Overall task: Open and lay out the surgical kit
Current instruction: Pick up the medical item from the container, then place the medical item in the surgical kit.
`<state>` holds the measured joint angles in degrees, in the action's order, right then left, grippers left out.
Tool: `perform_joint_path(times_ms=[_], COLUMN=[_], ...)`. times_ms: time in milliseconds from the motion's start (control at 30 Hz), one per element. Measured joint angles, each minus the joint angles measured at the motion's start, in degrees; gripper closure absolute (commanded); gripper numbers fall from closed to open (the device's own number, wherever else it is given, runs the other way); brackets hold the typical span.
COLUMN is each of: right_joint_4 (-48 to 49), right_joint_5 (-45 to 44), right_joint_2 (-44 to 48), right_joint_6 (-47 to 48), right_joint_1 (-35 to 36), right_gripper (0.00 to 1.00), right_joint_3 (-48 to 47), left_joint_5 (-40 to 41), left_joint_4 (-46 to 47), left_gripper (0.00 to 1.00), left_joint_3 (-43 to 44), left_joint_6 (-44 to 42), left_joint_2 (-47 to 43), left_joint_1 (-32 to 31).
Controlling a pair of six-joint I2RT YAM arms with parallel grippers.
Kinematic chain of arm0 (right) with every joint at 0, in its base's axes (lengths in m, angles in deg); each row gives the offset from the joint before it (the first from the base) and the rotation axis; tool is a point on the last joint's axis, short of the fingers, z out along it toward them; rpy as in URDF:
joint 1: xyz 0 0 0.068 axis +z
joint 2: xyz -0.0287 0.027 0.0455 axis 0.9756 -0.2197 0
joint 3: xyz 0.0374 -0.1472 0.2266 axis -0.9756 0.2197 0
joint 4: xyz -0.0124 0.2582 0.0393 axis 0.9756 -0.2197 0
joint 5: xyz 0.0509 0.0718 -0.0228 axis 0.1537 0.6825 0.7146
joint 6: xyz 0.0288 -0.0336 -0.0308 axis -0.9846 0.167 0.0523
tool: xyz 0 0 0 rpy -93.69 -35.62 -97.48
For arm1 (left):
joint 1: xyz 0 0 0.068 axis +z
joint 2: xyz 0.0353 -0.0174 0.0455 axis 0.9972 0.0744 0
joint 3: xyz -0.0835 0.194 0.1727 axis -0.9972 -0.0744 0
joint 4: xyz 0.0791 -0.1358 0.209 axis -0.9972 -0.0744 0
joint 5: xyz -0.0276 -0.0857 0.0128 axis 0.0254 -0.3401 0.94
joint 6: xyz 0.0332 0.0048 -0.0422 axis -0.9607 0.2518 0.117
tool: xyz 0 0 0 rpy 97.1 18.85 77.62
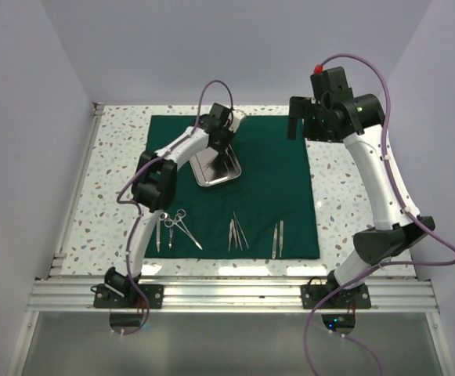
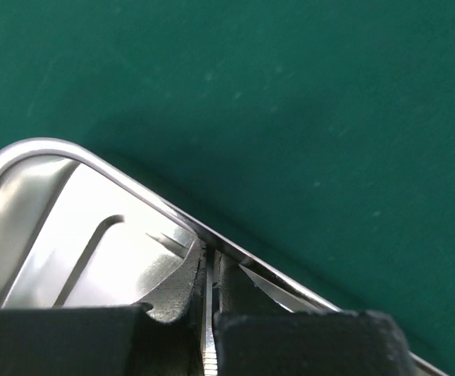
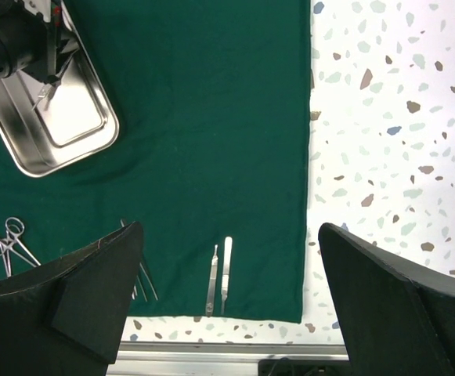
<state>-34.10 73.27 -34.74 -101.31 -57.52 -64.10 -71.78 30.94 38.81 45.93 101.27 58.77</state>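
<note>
The dark green cloth (image 1: 274,196) lies spread flat as a square. On its far left part sits the steel tray (image 1: 221,174). My left gripper (image 1: 214,150) reaches down into the tray and is shut on a thin steel instrument (image 2: 208,329), pinched upright between the black pads just inside the tray's rim (image 2: 133,184). Along the cloth's near edge lie ring-handled scissors and forceps (image 1: 176,225), tweezers (image 1: 237,232) and two slim handles (image 1: 278,239). My right gripper (image 1: 296,127) hangs wide open high above the cloth's far right corner, holding nothing (image 3: 231,227).
Speckled tabletop (image 3: 391,117) borders the cloth on the right and front. An aluminium rail (image 1: 227,294) runs along the near edge by the arm bases. White walls close in the left, back and right sides.
</note>
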Motion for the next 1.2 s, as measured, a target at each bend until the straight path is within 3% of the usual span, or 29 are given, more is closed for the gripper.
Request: perform_joint_path(times_ms=[267, 733, 933, 1200], right_joint_4=[0.0, 2.3, 3.5, 7.2], right_joint_5=[0.5, 2.2, 3.0, 4.4], right_joint_2=[0.0, -0.2, 0.9, 5.7], right_joint_6=[-0.2, -0.5, -0.6, -2.0], right_joint_1=[0.0, 0.0, 0.0, 0.0], right_gripper=[0.01, 0.01, 0.01, 0.01], right_joint_3=[0.0, 0.1, 1.8, 6.5], left_joint_5=[1.3, 3.4, 2.3, 3.5], left_joint_4=[-5.9, -7.9, -7.1, -4.9], left_gripper=[1.00, 1.00, 1.00, 1.00], left_joint_3=[1.9, 5.0, 3.7, -11.4], left_joint_6=[2.7, 14.1, 19.9, 32.2], left_joint_2=[0.0, -3.5, -11.5, -29.4], left_joint_1=[2.6, 7.6, 7.6, 0.7])
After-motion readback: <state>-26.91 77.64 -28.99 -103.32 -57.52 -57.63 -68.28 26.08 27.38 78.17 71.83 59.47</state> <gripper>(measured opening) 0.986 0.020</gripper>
